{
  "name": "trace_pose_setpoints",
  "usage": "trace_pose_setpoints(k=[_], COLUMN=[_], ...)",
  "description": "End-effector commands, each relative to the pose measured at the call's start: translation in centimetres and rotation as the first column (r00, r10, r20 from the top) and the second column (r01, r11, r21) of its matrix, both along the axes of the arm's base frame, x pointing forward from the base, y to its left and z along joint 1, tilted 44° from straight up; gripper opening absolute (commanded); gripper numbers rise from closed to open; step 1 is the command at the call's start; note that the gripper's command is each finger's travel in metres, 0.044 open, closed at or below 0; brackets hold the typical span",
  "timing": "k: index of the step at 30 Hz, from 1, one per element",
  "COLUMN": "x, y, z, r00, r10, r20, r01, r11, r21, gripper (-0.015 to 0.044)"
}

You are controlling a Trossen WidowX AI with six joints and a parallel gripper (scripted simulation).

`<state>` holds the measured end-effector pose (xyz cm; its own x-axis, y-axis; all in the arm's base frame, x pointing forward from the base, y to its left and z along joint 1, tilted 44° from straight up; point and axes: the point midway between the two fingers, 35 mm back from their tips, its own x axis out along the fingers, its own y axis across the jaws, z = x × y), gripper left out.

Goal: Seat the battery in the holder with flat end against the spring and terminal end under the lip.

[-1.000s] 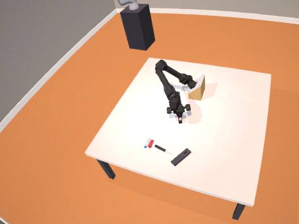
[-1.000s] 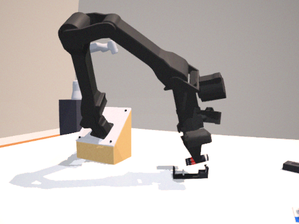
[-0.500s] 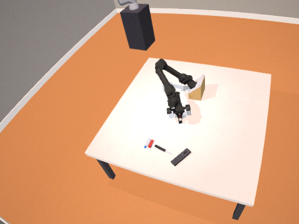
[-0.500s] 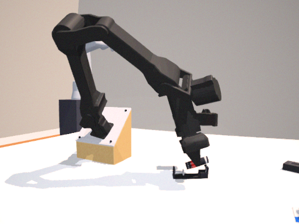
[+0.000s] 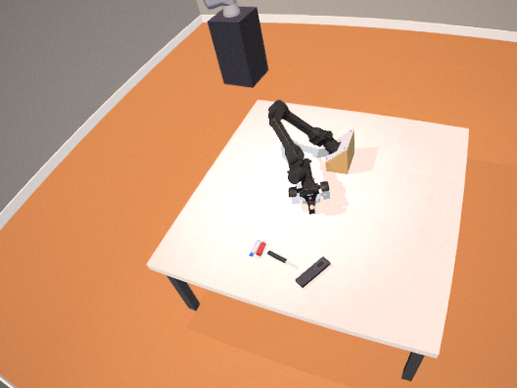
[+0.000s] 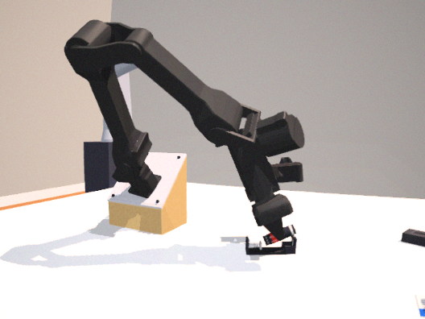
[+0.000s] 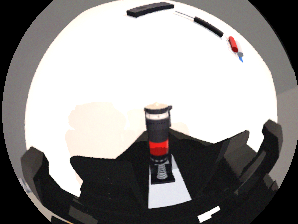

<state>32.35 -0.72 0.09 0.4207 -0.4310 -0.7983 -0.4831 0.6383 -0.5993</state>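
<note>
Exterior view shows the battery held at a slant above the black holder, its red-banded end tipped down toward the spring and its terminal end raised by the opposite end wall. It is not seated flat. The fingers of the gripper are closed to a narrow gap, with the battery gripped between them. Whether the spring or the lip is touched cannot be told.

In the wrist view, the battery is roughly lined up with the spring. Well apart from the holder, a dark oblong device, a black-handled tool and a small red cylinder are laid out on the white table.
</note>
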Motion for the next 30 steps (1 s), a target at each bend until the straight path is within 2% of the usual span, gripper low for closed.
trace_pose_setpoints(k=[1,14,30], x=[-0.1,-0.4,-1.5], y=[-0.1,-0.7,-1.4], z=[0.1,0.1,0.2], r00=[1.0,0.994,0.994], r10=[0.021,0.083,0.086], r20=[0.02,0.067,0.063], r01=[-0.021,-0.086,-0.09], r11=[1.0,0.995,0.994], r21=[0.014,0.054,0.059], gripper=[0.0063,0.0063,0.0063])
